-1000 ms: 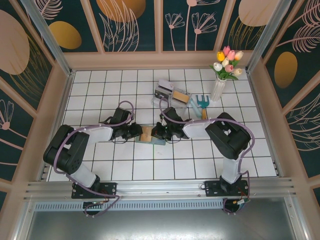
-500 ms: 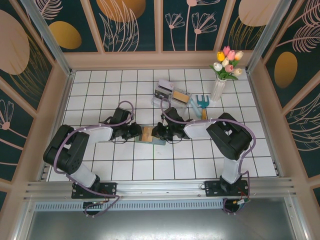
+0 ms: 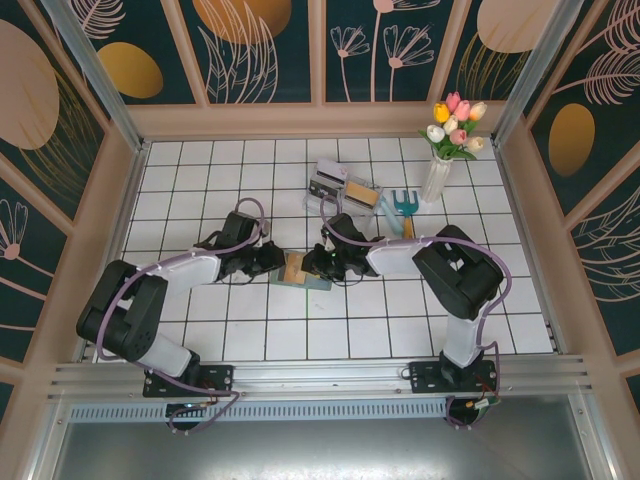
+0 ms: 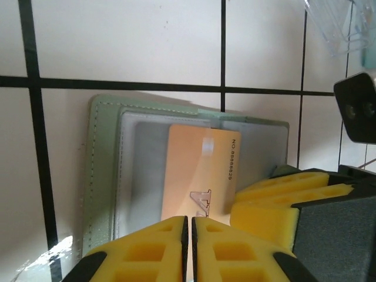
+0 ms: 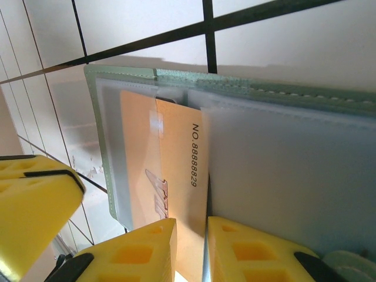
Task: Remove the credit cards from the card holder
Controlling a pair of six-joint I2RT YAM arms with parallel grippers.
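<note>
The left gripper (image 4: pixel 188 221) had its fingers almost together at the bottom edge of the credit card (image 4: pixel 197 170). The right gripper (image 5: pixel 191 223) had its fingers a little apart over it.

credit card (image 4: pixel 200 170): near end hidden behind left gripper (image 4: pixel 188 228) | card holder (image 5: pixel 282 176): lower right part hidden behind right gripper

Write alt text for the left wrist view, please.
A tan-orange credit card lies on an open grey-green card holder on white tiles. The left gripper has its yellow jaws nearly shut at the card's near end.
</note>
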